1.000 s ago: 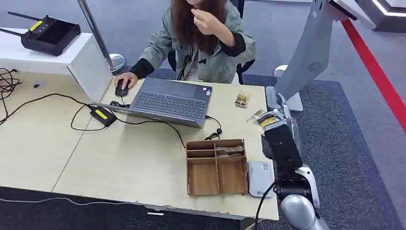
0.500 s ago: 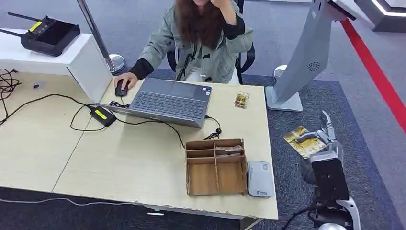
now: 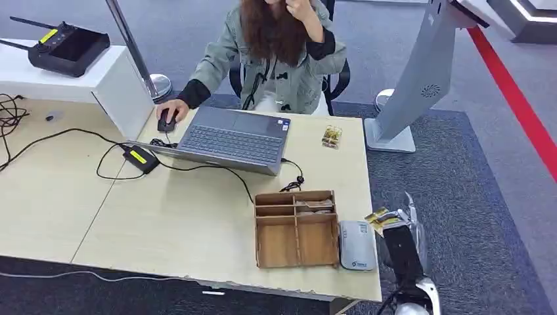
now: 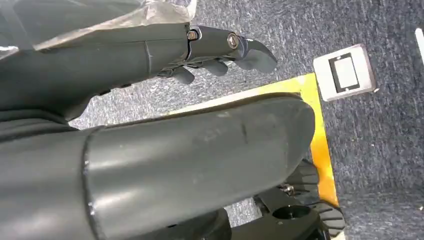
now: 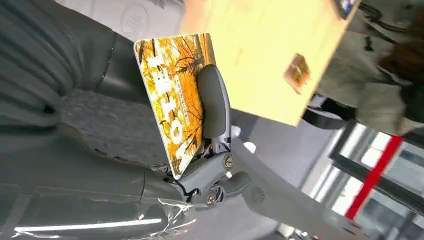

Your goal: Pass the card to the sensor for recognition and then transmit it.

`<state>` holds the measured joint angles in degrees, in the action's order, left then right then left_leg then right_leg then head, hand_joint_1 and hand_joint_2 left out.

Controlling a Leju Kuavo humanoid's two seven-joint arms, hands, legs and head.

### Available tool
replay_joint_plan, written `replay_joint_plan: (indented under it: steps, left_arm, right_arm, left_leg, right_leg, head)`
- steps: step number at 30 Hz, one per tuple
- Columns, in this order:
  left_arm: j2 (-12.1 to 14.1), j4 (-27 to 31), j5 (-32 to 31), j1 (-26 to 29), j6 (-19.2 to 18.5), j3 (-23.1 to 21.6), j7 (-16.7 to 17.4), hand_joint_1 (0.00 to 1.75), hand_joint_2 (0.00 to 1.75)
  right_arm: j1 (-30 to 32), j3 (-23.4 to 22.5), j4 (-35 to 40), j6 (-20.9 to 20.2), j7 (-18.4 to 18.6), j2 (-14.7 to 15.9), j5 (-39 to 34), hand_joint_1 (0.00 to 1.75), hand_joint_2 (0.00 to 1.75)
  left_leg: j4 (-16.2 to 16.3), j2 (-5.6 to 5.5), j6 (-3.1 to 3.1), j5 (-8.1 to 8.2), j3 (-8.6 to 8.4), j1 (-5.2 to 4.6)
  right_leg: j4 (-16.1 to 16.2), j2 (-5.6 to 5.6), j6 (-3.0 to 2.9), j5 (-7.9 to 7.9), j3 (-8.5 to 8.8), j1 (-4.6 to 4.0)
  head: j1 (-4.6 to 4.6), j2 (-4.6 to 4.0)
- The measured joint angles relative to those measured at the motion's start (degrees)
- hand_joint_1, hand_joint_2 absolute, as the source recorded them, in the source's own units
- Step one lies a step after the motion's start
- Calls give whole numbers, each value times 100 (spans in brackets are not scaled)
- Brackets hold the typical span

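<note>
Left hand (image 4: 220,55): hangs over the carpet, fingers loosely curled, holding nothing.
Card reader (image 3: 357,245): on the desk (image 3: 197,223) edge, beside the wooden organiser (image 3: 297,229).
Card (image 3: 381,218): pinched by the right hand (image 3: 401,226), just beside the reader.
Risk: thin pinch; tapping the reader could slip the card onto the carpet.

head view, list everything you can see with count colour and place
card: 1, yellow-orange, in right hand beside desk's right edge
card reader: 1, white, desk front right
divided box: 1, brown, left of reader
laptop: 1, grey, desk middle
mouse: 1, black, under person's hand
small packet: 1, yellow, right of laptop
kiosk stand: 1, grey, floor right
person: 1, green jacket, behind desk
right hand: 1, grey, holds card
</note>
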<state>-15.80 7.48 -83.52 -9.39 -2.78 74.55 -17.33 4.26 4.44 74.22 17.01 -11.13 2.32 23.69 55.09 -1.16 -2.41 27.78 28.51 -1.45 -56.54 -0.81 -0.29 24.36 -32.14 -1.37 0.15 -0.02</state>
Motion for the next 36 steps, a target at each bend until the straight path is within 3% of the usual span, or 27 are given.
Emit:
replay_joint_plan:
  steps: [15,30,33,36]
  left_arm:
    - [0,0,-66,-2,-7,13,-17,0,0]
    - [4,2,-101,0,46,13,-17,0,0]
    - [7,2,-120,1,59,13,-17,0,0]
    - [9,2,-183,6,79,13,-15,0,0]
  right_arm:
    - [-310,7,-1543,181,-262,-214,-188,175,175]
    - [-411,-13,-2032,249,-411,-238,-238,175,175]
    - [-397,-48,-1928,247,-278,-188,-169,175,175]
    - [-330,-118,-1441,197,109,-72,54,175,175]
  left_leg:
    - [0,1,0,0,-1,-1]
    - [1,2,0,0,-2,-1]
    - [1,2,0,0,-2,-3]
    - [1,0,-1,0,-1,-6]
  right_leg:
    - [1,0,0,0,0,1]
    - [1,0,0,0,0,1]
    - [1,0,1,-1,0,2]
    - [1,0,2,-1,0,7]
  head:
    - [2,0]
    - [0,0]
    - [2,0]
    - [0,0]
